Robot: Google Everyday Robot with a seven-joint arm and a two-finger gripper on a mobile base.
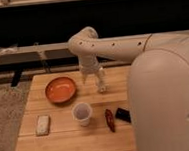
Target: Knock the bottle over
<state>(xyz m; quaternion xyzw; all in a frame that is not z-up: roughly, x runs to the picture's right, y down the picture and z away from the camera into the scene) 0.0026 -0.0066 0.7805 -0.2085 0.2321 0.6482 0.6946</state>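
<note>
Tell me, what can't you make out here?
Camera view, blur: whether the end effector, beside the bottle, touches it.
Camera view: the table's right side, hidden by the robot's body.
Camera view: what the black thing by that body is; too small.

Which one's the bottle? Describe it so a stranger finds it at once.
On the wooden table, look toward the far edge, right of the orange bowl in the camera view, just beside the gripper hanging there. The bottle stands upright: slim, whitish, narrow-necked, unlike the wider cup nearer the front.
</note>
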